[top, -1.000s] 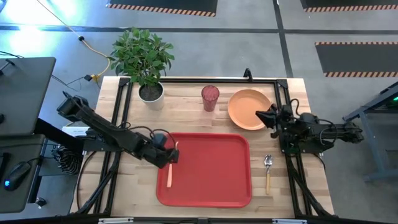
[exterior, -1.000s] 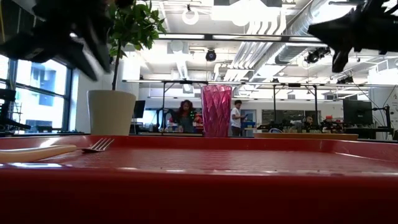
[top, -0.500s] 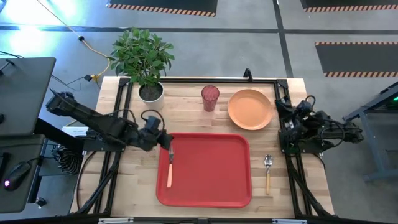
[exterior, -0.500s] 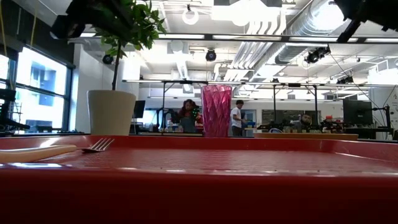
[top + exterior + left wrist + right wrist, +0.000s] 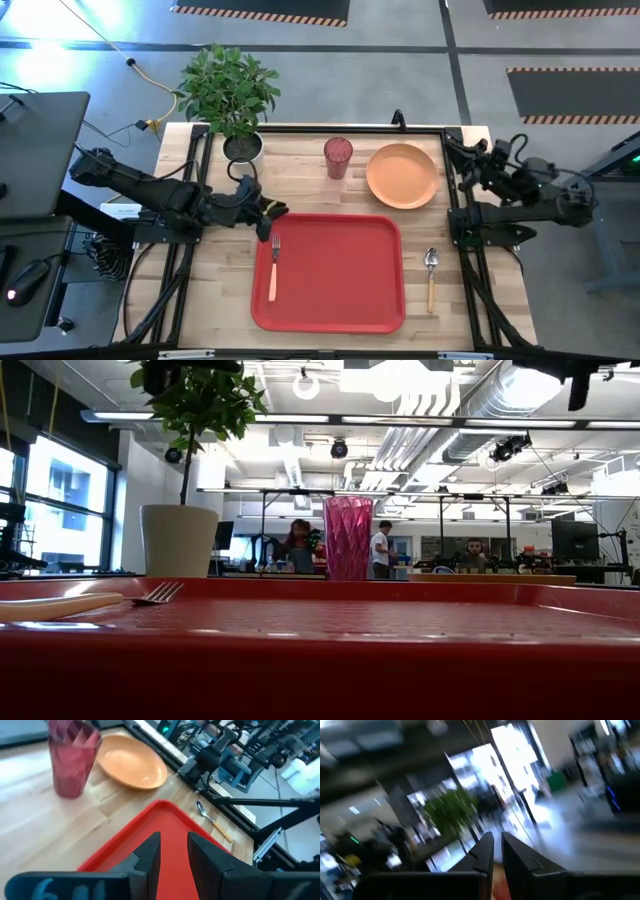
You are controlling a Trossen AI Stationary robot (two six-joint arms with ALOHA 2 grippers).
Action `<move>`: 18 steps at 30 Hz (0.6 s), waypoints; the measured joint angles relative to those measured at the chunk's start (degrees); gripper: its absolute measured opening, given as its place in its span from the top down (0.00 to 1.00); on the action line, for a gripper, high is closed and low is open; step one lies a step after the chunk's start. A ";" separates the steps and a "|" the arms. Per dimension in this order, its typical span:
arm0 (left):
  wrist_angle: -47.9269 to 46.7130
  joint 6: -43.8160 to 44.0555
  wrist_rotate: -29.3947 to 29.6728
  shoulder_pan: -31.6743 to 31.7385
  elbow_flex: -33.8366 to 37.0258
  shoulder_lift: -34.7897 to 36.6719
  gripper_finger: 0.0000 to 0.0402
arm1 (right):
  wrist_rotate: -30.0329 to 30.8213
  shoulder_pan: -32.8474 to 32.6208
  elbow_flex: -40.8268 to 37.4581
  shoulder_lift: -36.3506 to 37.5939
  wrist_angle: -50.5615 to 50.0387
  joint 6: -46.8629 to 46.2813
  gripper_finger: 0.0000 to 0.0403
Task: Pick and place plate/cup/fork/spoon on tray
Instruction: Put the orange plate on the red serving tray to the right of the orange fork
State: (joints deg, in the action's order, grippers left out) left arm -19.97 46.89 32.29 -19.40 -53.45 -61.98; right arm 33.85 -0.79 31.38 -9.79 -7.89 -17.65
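The red tray (image 5: 335, 285) lies at the table's near middle. The orange-handled fork (image 5: 273, 265) lies flat on the tray's left part, tines toward the far edge; it also shows in the low view (image 5: 158, 593). The pink cup (image 5: 338, 157) and the orange plate (image 5: 402, 175) stand on the table beyond the tray. The spoon (image 5: 431, 275) lies on the table right of the tray. My left gripper (image 5: 268, 215) is open and empty, above the tray's far left corner. My right gripper (image 5: 468, 155) is raised at the right edge, empty, with its fingers nearly together.
A white plant pot (image 5: 242, 148) stands at the far left of the table and shows left of the cup in the low view (image 5: 180, 540). Black frame rails run along the table's left and right sides. People stand in the room beyond the table.
My left gripper has risen off the fork and drawn back toward the table's far left; the fork stays flat on the tray. My right gripper has pulled away from the plate's right rim toward the right and far edges, rising and tipping upward.
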 joint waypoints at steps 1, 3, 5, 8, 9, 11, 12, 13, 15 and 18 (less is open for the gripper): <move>0.44 -1.30 -0.01 0.01 0.00 0.00 0.78 | 0.61 0.01 2.15 -1.37 -5.37 -2.68 0.93; 0.73 -3.48 0.00 0.01 0.00 0.00 0.78 | 0.72 0.01 6.13 -4.55 -14.10 -7.64 0.93; 0.71 -4.77 0.02 0.01 0.00 0.00 0.78 | 0.43 0.01 9.26 -7.57 -21.09 -11.76 0.93; 0.81 -6.40 0.02 0.01 0.00 0.00 0.78 | -0.50 0.01 12.70 -12.17 -28.87 -15.86 0.93; 0.90 -6.82 0.04 0.01 0.00 0.00 0.78 | -1.15 0.01 13.56 -13.73 -31.13 -17.05 0.93; 0.90 -7.10 0.04 0.01 0.00 0.00 0.78 | -2.82 0.01 15.07 -16.57 -34.46 -19.44 0.93; 0.93 -7.10 0.04 0.01 0.00 0.00 0.78 | -3.53 0.01 15.57 -17.92 -36.13 -20.43 0.93; 0.93 -7.10 0.04 0.01 0.00 0.00 0.78 | -4.67 0.01 15.88 -19.24 -37.56 -21.31 0.93; 0.93 -7.10 0.04 0.01 0.00 0.00 0.78 | -6.76 0.01 16.24 -21.86 -39.59 -21.38 0.93; 0.93 -7.10 0.02 0.01 0.00 0.00 0.78 | -9.67 0.01 16.23 -25.75 -41.49 -21.38 0.93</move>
State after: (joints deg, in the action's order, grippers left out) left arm -19.05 39.79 32.32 -19.40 -53.45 -61.98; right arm 24.18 -0.78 47.61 -35.54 -49.38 -39.03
